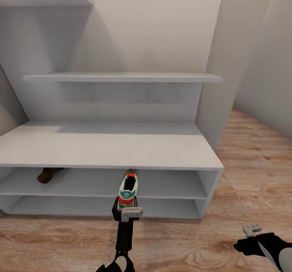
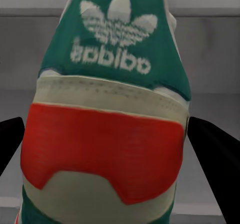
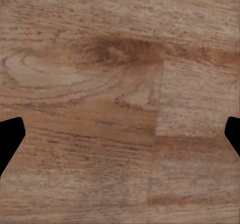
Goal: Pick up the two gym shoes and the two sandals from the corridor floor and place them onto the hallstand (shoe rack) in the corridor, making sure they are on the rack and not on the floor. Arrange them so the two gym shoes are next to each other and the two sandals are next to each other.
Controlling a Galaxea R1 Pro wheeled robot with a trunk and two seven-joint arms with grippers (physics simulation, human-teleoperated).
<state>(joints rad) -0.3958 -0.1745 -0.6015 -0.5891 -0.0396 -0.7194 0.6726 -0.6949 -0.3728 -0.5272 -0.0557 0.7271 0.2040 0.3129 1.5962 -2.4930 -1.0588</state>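
The left gripper (image 1: 126,205) pinches a gym shoe (image 1: 128,191) by its heel, toe entering the hallstand's (image 1: 105,148) upper shelf at twelve o'clock; a sandal (image 1: 48,174) lies at ten o'clock. Released too early, the shoe, seemingly only half inside, could tip onto the corridor floor (image 1: 251,182). The right gripper (image 3: 120,129) hangs spread.

black arms (image 1: 125,233), grey wrist brackets (image 1: 130,213), black fingers (image 2: 215,159).

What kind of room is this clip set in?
Likely a home entryway or corridor: a pale hallstand with low open shoe shelves, a gym shoe and a brown sandal at the upper one, and wood-plank floor.
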